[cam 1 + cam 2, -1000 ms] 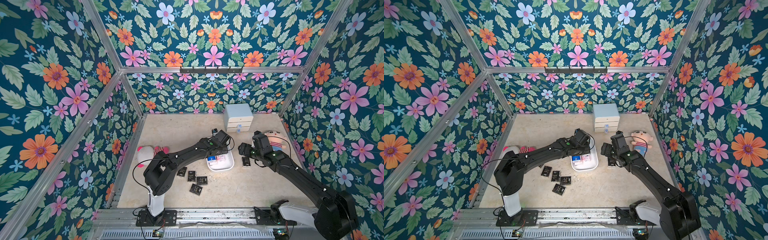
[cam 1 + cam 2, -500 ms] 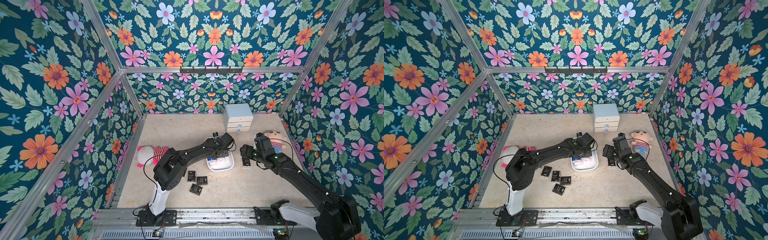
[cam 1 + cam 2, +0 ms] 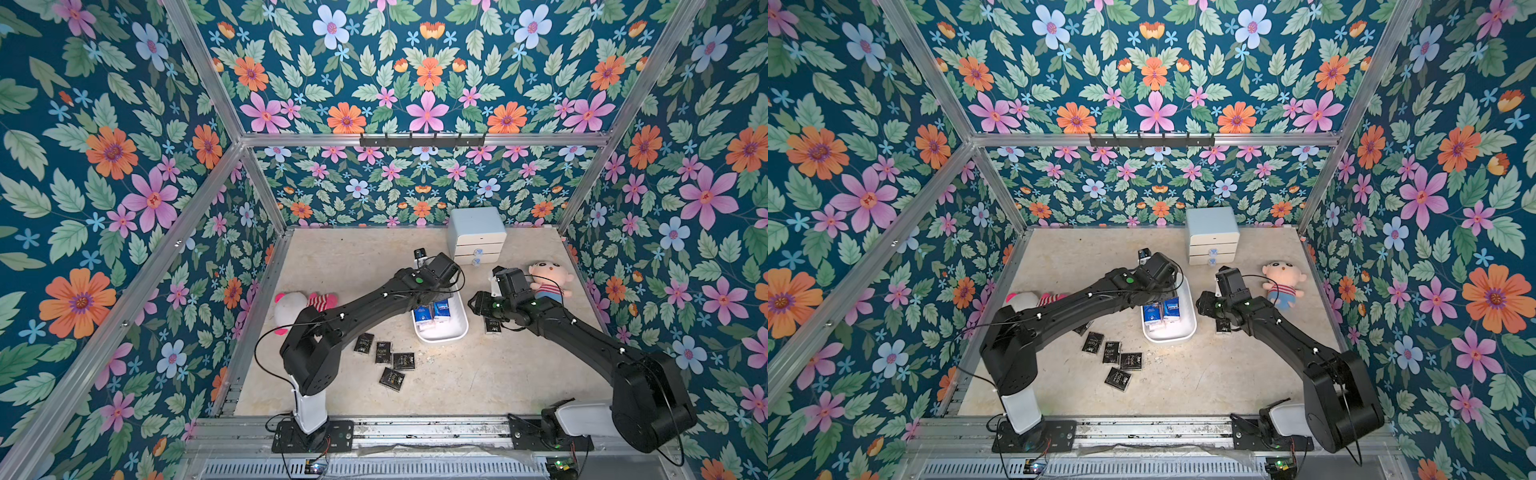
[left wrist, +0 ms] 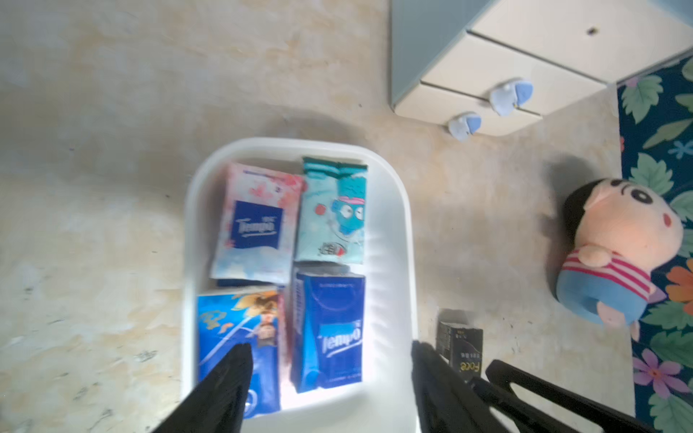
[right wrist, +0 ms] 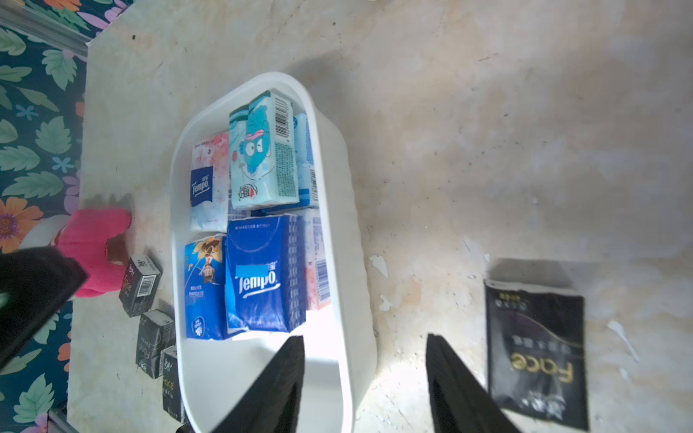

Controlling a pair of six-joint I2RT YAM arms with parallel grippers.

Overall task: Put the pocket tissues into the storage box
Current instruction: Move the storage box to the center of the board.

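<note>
The white storage box (image 3: 442, 338) (image 3: 1169, 337) sits mid-floor with several pocket tissues in it: a pink packet (image 4: 258, 221), a light blue one (image 4: 333, 213) and a dark blue one (image 4: 330, 330) (image 5: 262, 273). Several black packets (image 3: 384, 353) (image 3: 1113, 355) lie on the floor left of the box. Another black packet (image 3: 492, 326) (image 5: 536, 352) (image 4: 459, 348) lies right of it. My left gripper (image 4: 330, 360) hangs open over the box's far half, holding nothing. My right gripper (image 5: 365, 352) (image 3: 478, 303) is open, astride the box's right wall, apart from it.
A pale blue drawer cabinet (image 3: 478, 235) stands at the back. A striped-shirt doll (image 3: 546, 282) lies right of it, close behind my right arm. A pink and white plush (image 3: 299, 305) lies left, under my left arm. Flowered walls enclose the floor.
My left gripper's jaws have widened over the box. My right gripper has shifted slightly toward the box and its jaws have narrowed. The black packets have not moved.
</note>
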